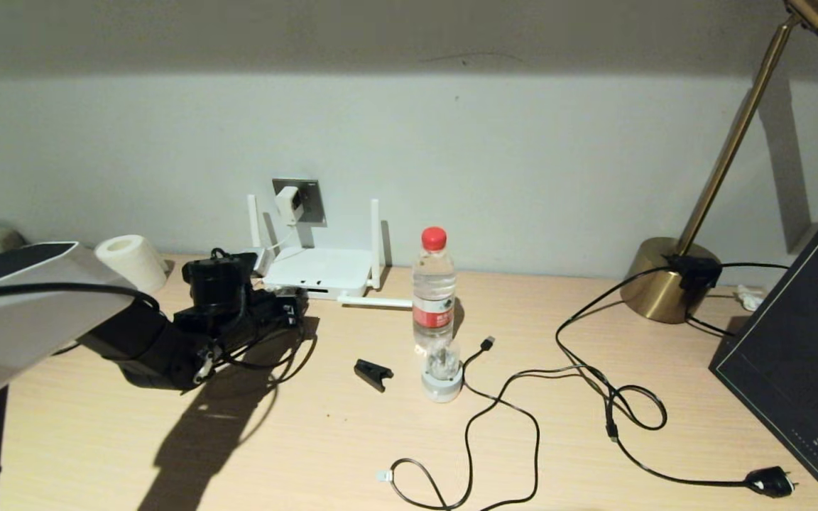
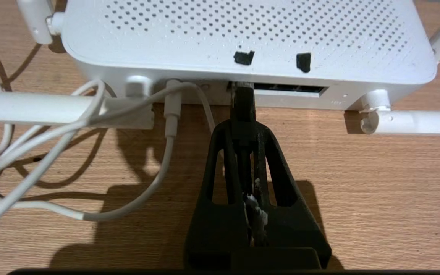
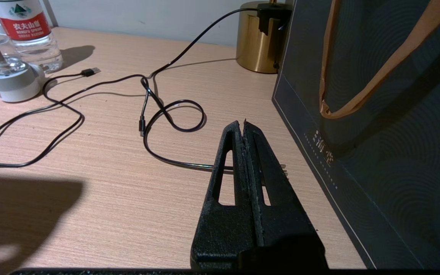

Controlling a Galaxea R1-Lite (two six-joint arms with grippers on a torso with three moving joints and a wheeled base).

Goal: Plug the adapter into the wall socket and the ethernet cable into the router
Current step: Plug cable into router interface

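Here the left end effector [image 2: 243, 131] grips the ethernet cable [image 2: 242, 105] at the router [image 2: 243, 34].

white dotted router [image 2: 243, 34], grey wall socket [image 1: 307, 200], red-capped bottle [image 1: 434, 291]

home desk corner: brass lamp [image 1: 672, 280], router [image 1: 318, 271], water bottle [image 1: 434, 291]

white cords [image 2: 71, 126] and antenna [image 2: 414, 122] flank port approach
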